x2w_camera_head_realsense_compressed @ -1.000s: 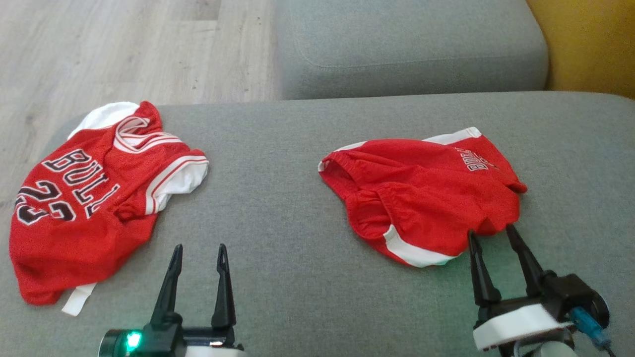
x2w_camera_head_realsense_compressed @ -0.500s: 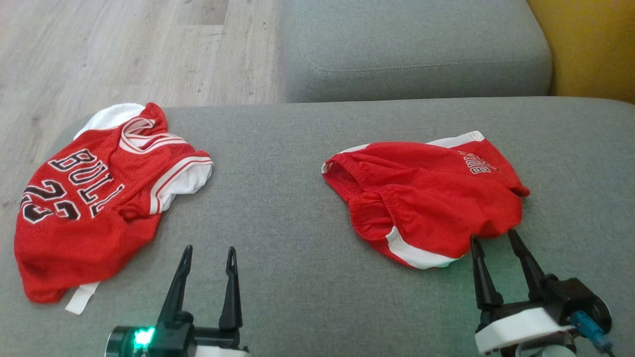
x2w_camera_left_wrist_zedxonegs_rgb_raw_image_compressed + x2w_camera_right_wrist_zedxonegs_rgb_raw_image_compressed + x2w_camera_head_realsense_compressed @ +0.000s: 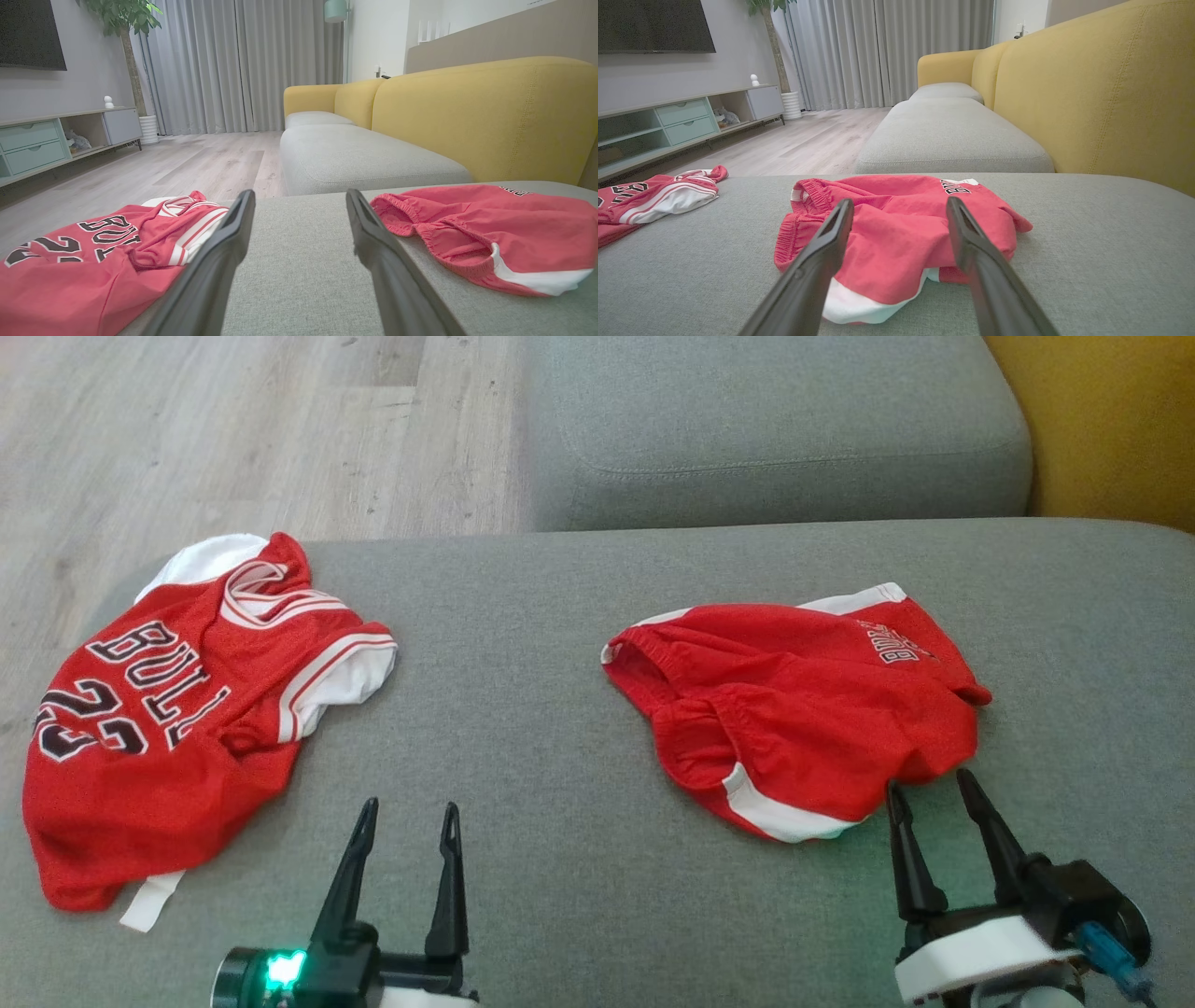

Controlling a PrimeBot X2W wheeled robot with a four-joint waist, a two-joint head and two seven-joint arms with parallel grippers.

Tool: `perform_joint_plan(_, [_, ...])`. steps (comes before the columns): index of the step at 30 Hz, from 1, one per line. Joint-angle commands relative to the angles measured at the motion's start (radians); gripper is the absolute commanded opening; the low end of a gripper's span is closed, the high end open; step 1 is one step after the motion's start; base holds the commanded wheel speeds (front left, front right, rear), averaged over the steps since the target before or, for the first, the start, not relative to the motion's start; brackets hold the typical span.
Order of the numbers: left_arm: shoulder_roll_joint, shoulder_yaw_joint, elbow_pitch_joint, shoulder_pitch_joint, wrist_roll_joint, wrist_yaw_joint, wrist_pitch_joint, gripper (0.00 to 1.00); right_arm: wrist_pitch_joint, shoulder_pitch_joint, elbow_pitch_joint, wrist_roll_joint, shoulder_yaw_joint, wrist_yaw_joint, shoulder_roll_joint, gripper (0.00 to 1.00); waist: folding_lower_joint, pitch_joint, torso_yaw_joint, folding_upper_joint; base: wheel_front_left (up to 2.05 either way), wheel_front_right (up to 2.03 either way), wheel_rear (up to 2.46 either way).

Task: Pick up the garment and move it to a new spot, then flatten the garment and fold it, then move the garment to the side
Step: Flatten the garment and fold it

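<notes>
**Both pincers wide open, red shorts at the tips of my right one**

My right pincer (image 3: pixel 928 781) stands spread wide with nothing in it. The red shorts (image 3: pixel 803 709) lie crumpled straight ahead of it, and their near hem with its white stripe is right at my fingertips. I cannot tell whether the tips touch the cloth. Looking along that pincer's own fingers, the shorts lie between and beyond the two of them.

My left pincer (image 3: pixel 411 803) is just as wide and just as empty, over the bare grey sofa cushion (image 3: pixel 560 644). The shorts are ahead and off to its right, well apart from it. A rumpled red jersey (image 3: pixel 159 737) with black lettering lies ahead and to its left, near the cushion's edge.
</notes>
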Motion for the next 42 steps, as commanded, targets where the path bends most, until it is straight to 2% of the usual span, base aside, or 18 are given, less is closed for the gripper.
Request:
perform_joint_plan(1, [-0.007,0.028,-0.026,-0.05,0.005,0.003,-0.009,1.0,-0.004,-0.034,-0.026,0.002,0.022,-0.001,-0.005,1.0,0.0,0.0,-0.002,-0.0001,0.0,0.0,0.0])
perform_joint_plan(10, [-0.007,0.018,-0.022,-0.056,0.016,-0.007,-0.01,1.0,-0.004,-0.039,-0.03,-0.001,0.03,-0.001,-0.005,1.0,0.0,0.011,-0.03,-0.0001,0.0,0.0,0.0])
perform_joint_plan(19, [-0.007,-0.033,0.035,-0.118,0.038,-0.049,-0.01,1.0,-0.004,-0.054,-0.043,-0.015,0.055,-0.001,-0.005,1.0,0.0,0.057,-0.116,-0.0001,0.0,0.0,0.0])
perform_joint_plan(34, [-0.007,-0.221,0.426,-0.411,0.066,-0.182,-0.01,1.0,-0.004,-0.111,-0.045,-0.013,0.099,-0.001,-0.005,1.0,0.0,0.166,-0.259,-0.0001,0.0,0.0,0.0])
perform_joint_plan(38, [-0.007,-0.25,0.507,-0.476,0.044,-0.194,-0.009,1.0,-0.004,-0.118,-0.041,-0.01,0.108,-0.001,-0.005,1.0,0.0,0.179,-0.289,-0.0001,0.0,0.0,0.0])
perform_joint_plan(42, [-0.007,-0.275,0.558,-0.52,0.013,-0.186,-0.009,1.0,-0.004,-0.121,-0.039,-0.006,0.116,-0.001,-0.005,1.0,0.0,0.193,-0.318,-0.0001,0.0,0.0,0.0])
